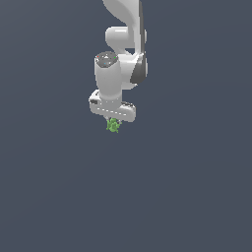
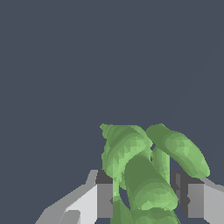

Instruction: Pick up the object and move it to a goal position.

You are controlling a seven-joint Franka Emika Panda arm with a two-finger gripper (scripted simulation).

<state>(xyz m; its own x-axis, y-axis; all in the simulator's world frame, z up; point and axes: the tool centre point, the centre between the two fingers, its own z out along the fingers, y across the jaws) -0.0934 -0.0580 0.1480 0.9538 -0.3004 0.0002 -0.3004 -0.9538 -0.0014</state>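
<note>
Backdrop: flat dark grey-blue everywhere in both views, no edges or markings visible, so I can't tell whether it is a surface or just background.

Arm: white Panda, comes in from the top edge of the exterior view, bends through a rounded joint, wrist pointing straight down. Dark grey trim on the side of the link facing the exterior view's right. Round grey cap on top of the wrist cylinder.

Hand body: white bar, sits crosswise under the wrist, slightly tilted, lower toward the exterior view's right.

Gripper: around the object. Wrist view shows the gripper with one finger on either side of the green mass, dark pads close to it, a narrow gap visible at the right side. Fingers themselves are mostly hidden in the exterior view.

Object: tiny bright green lumpy clump, hanging directly below the hand body, between the fingers, much smaller than the hand. In the wrist view the object reads as several knobbly, elongated lobes bunched together, sticking out past the fingertips. Nothing touches it apart from the fingers.
</note>
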